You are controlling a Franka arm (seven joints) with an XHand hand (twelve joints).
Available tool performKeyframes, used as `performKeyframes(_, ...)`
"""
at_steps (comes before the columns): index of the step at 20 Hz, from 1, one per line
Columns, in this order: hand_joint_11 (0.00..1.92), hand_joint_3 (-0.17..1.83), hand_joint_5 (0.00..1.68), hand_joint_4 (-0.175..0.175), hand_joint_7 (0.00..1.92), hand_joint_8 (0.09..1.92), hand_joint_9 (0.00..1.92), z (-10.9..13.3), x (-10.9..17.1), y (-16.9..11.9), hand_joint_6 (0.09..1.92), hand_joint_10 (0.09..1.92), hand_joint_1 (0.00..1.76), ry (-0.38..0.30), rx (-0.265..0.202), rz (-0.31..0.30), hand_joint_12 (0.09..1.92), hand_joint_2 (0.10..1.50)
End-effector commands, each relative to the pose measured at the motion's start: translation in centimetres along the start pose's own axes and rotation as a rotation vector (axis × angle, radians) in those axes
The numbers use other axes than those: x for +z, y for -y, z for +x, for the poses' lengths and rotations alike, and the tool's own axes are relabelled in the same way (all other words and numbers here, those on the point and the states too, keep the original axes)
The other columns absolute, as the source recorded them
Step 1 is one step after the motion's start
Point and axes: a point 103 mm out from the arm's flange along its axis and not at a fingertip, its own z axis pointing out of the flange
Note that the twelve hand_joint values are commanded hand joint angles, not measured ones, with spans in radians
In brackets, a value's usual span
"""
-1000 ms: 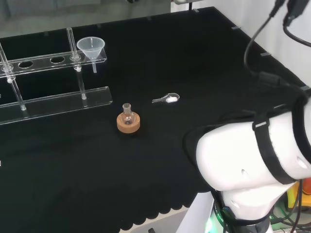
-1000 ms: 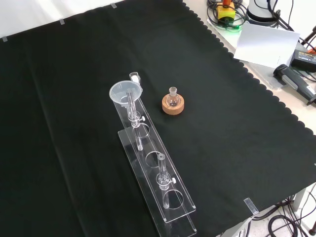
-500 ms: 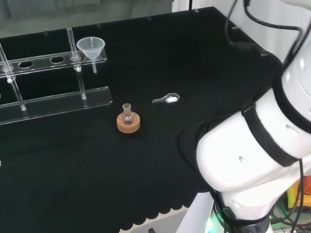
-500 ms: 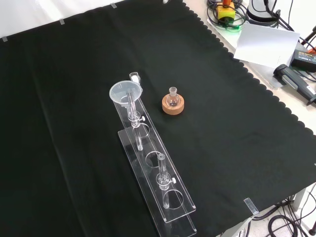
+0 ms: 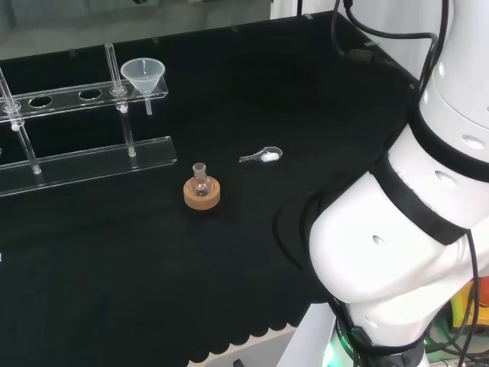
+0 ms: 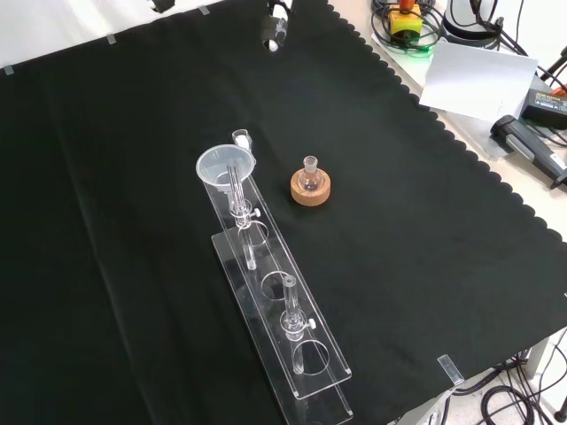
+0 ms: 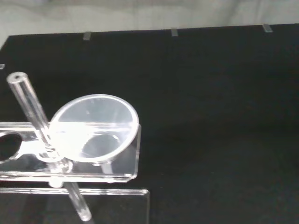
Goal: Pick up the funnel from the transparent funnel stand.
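Black cloth (image 6: 425, 266), funnel (image 6: 225, 166) seated in clear stand (image 6: 292, 354); hand (image 6: 276, 27) at front view's top edge, fingers' state unclear

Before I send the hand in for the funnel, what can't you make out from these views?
- Hand: front view, cut off by the top edge; finger pose unreadable.
- Stand: head view, its left end runs off the edge.
- Funnel: wrist view, clear plastic against the clear stand; its stem is hard to separate from the shelf.
- Flask on the cork ring: too small to tell whether it holds anything.
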Motion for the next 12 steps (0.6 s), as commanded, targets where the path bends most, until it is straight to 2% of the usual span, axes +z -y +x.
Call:
performKeyframes(1,0.0,0.08,0.0,-0.009,0.0,0.09,0.0,1.3,0.3,0.4,0.09,0.09,0.39,-0.031,-0.012,-0.018,0.09,0.64)
performKeyframes(7,0.0,0.07,0.0,-0.013,0.0,0.09,0.0,1.2,2.0,0.0,0.09,0.09,0.38,-0.064,-0.012,-0.013,0.09,0.64)
performKeyframes(12,0.0,0.07,0.0,-0.016,0.0,0.09,0.0,1.1,3.5,-1.0,0.09,0.09,0.38,-0.067,-0.013,-0.005,0.09,0.65)
